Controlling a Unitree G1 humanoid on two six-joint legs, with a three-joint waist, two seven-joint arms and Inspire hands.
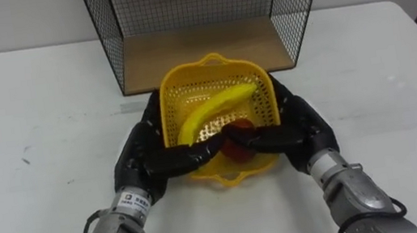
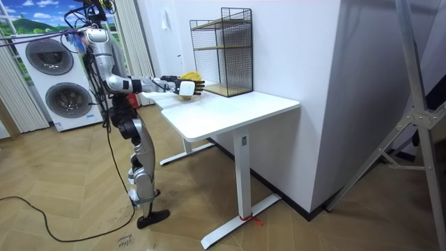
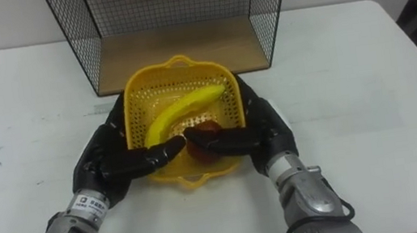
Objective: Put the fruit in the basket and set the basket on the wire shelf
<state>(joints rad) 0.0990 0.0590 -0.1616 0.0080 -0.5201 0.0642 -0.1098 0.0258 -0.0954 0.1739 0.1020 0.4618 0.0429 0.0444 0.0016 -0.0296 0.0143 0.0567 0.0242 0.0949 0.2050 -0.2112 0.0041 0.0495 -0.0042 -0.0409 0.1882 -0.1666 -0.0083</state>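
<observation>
A yellow mesh basket [image 1: 213, 61] sits on the white table just in front of the wire shelf [image 1: 207, 51]. A banana [image 1: 216, 109] lies slantwise in it, and a red fruit [image 1: 240, 140] rests at its near edge. My left hand [image 1: 137, 163] clasps the basket's left side and my right hand [image 1: 308, 127] its right side. Fingers run along the outer walls, and both thumbs reach inward over the basket's near part. In the room view I stand at the table's long side with both arms stretched out to the basket [image 2: 188, 77].
The wire shelf [image 2: 223, 52] is a black cage with a wooden bottom board, standing at the table's far edge against the wall. Bare white tabletop [image 1: 29, 117] spreads to both sides. Two washing machines [image 2: 49, 77] stand behind me.
</observation>
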